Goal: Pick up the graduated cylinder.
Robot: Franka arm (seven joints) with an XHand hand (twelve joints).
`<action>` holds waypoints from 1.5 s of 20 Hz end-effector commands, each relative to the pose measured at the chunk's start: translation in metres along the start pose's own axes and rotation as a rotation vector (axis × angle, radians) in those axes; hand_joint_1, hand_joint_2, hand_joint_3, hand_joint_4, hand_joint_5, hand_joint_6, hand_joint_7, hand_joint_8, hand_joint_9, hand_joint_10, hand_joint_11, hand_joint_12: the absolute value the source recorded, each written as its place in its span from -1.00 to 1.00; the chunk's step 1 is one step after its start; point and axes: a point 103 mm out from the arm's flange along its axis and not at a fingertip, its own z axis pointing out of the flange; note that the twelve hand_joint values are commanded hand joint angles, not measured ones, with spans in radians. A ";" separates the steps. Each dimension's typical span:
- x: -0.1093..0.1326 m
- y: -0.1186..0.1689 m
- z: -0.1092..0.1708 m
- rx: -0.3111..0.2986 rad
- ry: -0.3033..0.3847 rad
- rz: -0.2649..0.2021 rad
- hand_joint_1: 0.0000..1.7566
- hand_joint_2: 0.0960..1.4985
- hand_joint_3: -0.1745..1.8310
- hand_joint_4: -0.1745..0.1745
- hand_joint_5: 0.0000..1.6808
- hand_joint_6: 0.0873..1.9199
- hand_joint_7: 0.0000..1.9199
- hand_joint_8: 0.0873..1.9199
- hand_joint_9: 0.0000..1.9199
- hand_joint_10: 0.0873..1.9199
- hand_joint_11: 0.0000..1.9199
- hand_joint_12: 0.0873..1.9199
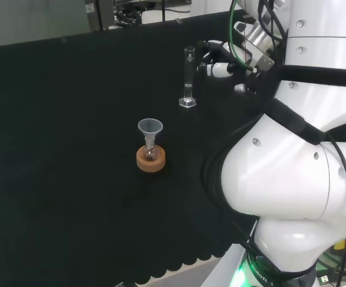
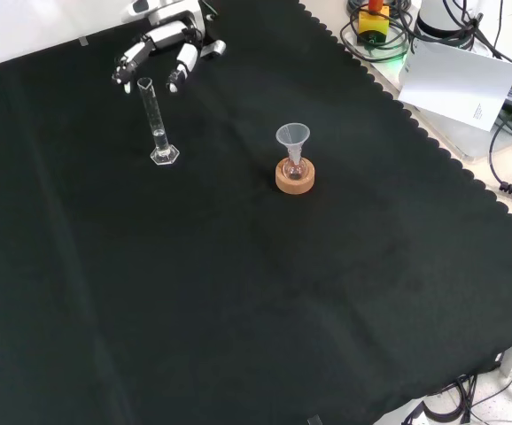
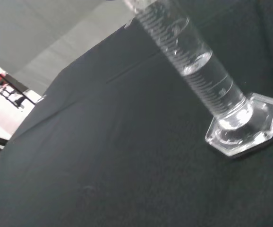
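The counter is one big stretch of black cloth, which is probably why the clear ware is visible at all. The arm bulks up the right side of the head view, reaching over toward the far part of the cloth.

The hand sits up near the top of the front view, fingers spread apart and relaxed, holding nothing. It's just beside the top of the graduated cylinder, not touching it as far as I can see. My guess is it's lined up at the upper tube so the fingers can wrap around without knocking the base.

The cylinder stands upright on its hexagonal foot on the cloth, and the wrist view shows a bit of clear liquid low in the tube (so tipping it would be bad). It hasn't been lifted yet.

Well apart from all that, nearer the middle, a small flask sits in a cork ring with a funnel stuck in its neck. The ring keeps the round bottom from rolling.
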 end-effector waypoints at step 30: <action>-0.008 0.031 0.066 0.006 0.276 -0.116 0.17 0.34 -1.00 -0.23 -0.24 -0.93 -0.38 -0.46 -0.07 -0.64 -0.29 0.15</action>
